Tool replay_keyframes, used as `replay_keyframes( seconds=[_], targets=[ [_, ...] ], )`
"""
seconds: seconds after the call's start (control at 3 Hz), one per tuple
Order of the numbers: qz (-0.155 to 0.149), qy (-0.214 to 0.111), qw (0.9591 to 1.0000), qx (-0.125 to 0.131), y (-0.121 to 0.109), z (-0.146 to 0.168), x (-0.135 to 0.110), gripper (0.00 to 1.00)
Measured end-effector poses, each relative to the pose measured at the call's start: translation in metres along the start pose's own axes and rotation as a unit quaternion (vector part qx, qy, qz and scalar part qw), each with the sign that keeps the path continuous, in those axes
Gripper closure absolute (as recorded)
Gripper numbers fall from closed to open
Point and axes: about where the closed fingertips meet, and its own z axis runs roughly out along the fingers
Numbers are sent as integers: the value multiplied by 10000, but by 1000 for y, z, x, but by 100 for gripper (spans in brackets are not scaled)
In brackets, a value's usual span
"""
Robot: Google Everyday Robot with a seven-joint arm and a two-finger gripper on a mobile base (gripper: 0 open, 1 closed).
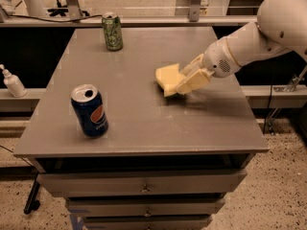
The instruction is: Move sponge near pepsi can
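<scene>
The pepsi can point(89, 111) stands on the bench point(144, 128), well left of the hand and nearer the front edge. A green can point(112, 31) sits far behind it. The hand point(182, 81) pinches the sponge point(168, 78), which juts left from its fingertips.

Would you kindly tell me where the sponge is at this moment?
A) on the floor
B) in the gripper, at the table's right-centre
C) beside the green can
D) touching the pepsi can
B: the gripper is shut on the sponge over the right-centre of the table, well apart from the pepsi can at front left and the green can at the back.
</scene>
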Motion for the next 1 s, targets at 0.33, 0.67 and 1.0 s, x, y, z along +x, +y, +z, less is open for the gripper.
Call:
replay_keyframes(
  seconds=[0.33, 0.67, 1.0],
  targets=[
    [-56, 2, 9996, -264, 25, 20, 2, 100],
    [-171, -60, 9988, -447, 45, 27, -9, 100],
    [-337, -145, 9980, -523, 62, 22, -27, 100]
  ],
)
